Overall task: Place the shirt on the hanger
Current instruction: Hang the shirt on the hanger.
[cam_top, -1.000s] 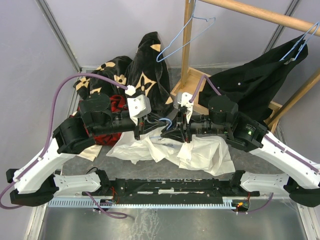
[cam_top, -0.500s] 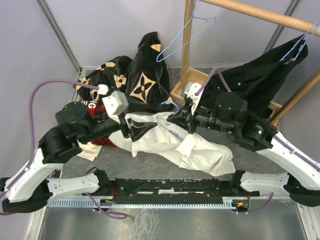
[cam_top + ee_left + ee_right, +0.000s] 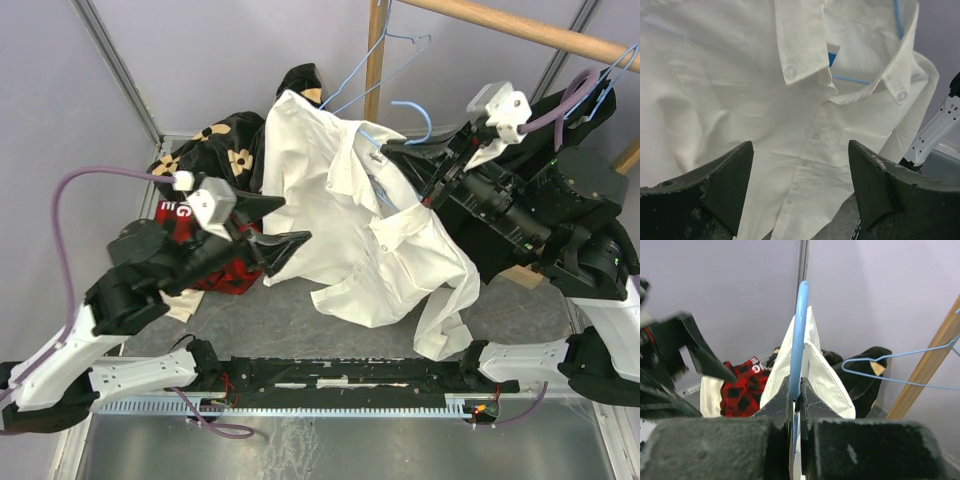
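Observation:
The white shirt hangs in the air over the table's middle, its collar draped over the light-blue hanger. My right gripper is shut on the hanger wire just below the hook, and the collar folds down on both sides of it. My left gripper stands open a little left of the shirt, touching nothing. In the left wrist view the shirt's button front fills the space beyond the open gripper, with a bit of blue hanger wire showing under the collar.
A black garment with tan flowers and a red-and-black plaid shirt lie at the back left. A wooden rack at the back carries another blue hanger. A black garment hangs behind my right arm.
My right arm has lifted the hanger with the shirt off the table, up and to the right. My left gripper let go of the shirt, opened, and drew back left.

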Motion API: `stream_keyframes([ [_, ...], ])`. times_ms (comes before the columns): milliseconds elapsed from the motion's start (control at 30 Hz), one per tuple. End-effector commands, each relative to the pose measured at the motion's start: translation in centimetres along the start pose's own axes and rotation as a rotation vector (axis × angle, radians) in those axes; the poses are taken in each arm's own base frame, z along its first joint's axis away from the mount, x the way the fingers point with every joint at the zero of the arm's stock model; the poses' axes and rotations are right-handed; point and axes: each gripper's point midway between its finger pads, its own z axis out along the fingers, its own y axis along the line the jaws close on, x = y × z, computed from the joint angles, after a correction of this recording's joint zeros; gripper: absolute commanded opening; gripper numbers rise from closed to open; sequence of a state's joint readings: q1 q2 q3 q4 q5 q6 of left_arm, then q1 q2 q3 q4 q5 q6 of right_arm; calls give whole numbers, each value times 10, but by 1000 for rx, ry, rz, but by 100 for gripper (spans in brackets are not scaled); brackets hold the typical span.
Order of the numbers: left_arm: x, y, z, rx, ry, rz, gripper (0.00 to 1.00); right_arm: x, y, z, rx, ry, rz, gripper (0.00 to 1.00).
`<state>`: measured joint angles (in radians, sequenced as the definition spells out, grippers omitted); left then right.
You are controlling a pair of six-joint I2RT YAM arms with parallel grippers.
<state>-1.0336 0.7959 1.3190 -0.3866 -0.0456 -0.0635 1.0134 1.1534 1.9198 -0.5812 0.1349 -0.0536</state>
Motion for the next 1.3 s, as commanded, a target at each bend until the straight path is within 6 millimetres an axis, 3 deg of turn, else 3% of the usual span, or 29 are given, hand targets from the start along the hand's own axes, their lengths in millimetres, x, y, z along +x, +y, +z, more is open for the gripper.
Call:
stream_keyframes([
  [0, 8, -11, 33, 49, -57, -69, 82, -49, -16, 1, 75, -139, 15, 0],
  [200, 20, -22, 66, 113, -91, -51, 83, -77, -15, -5, 58, -215, 58, 0],
  [400, 34, -42, 86, 231, -84, -29, 82, -86, -3, -11, -11, -244, 87, 0],
  [867, 71, -63, 102, 364, 6, -3, 79, -90, 16, -21, -124, -283, 97, 0],
  [1267, 61, -75, 106, 427, -34, -47, 68, -77, 19, -19, -135, -254, 102, 0],
])
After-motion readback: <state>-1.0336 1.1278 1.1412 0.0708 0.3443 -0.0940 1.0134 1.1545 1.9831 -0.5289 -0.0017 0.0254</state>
